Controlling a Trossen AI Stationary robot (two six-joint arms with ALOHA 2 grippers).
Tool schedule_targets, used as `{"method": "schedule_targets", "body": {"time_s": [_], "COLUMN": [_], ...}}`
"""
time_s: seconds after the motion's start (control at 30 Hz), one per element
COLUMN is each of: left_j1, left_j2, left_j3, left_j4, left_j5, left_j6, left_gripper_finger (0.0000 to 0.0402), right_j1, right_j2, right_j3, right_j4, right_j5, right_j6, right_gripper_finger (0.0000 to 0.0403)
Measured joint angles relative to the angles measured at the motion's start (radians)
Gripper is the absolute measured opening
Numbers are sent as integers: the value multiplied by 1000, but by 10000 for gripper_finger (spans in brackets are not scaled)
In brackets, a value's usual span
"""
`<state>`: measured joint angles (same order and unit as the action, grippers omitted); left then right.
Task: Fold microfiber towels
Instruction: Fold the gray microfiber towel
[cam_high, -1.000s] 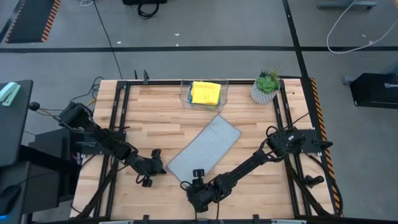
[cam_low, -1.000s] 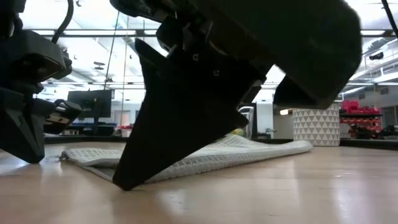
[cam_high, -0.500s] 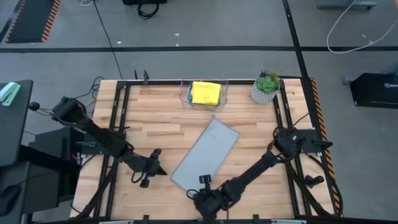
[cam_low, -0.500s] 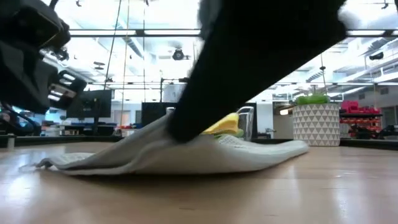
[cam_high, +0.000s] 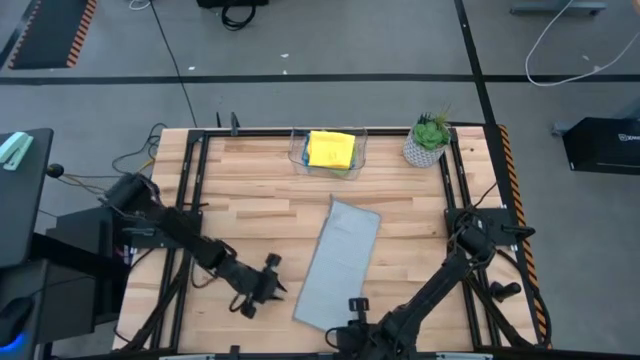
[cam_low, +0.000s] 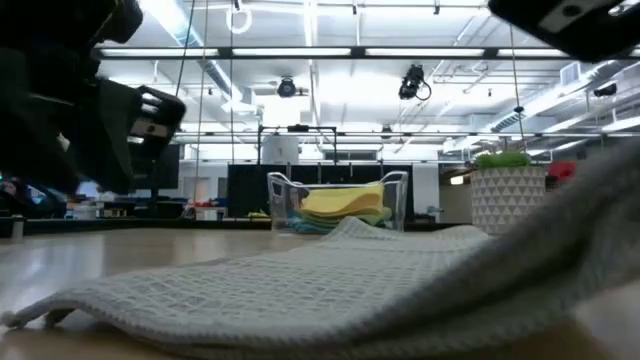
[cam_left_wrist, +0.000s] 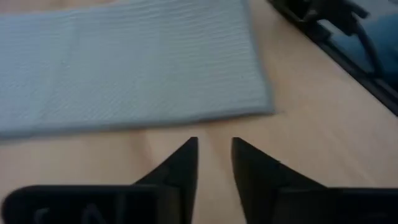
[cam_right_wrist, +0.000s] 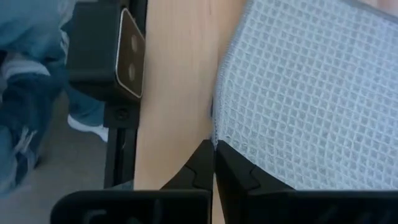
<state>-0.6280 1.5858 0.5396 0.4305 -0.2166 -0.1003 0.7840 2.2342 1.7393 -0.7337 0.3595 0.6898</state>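
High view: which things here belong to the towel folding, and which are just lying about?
Job:
- grey towel, folded lengthwise, its near edge pinched in the right claw
- clear bin holding the folded yellow towel
- left claw, beside the grey towel, holding nothing

Lying about:
- potted plant

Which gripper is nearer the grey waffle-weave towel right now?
Right. The right gripper is shut on the near edge of the grey waffle-weave towel. The left gripper sits just off the towel's left side, fingers slightly parted, not touching.
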Motion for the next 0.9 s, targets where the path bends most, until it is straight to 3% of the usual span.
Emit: {"method": "schedule_targets", "body": {"time_s": [0.27,0.47,0.73,0.9], "left_j1": [-13,-47,-53,-42], "left_j2": [212,279,220,108], "left_j3": [177,228,227,214], "left_j4": [-42,-42,-178,-260], "left_j5": [85,87,73,31], "left_j6": [45,45,46,60], "left_gripper_finger": [201,236,210,167], "right_j1": [12,6,13,25], "right_j2": [-19,-22,-60,-128], "right_j3": [0,0,0,0], "right_j4": [-8,-8,-15,-93], "right_j5": [58,61,105,222], "right_j6": [73,124,166,259], "right_gripper_finger": [13,14,15,15]}}
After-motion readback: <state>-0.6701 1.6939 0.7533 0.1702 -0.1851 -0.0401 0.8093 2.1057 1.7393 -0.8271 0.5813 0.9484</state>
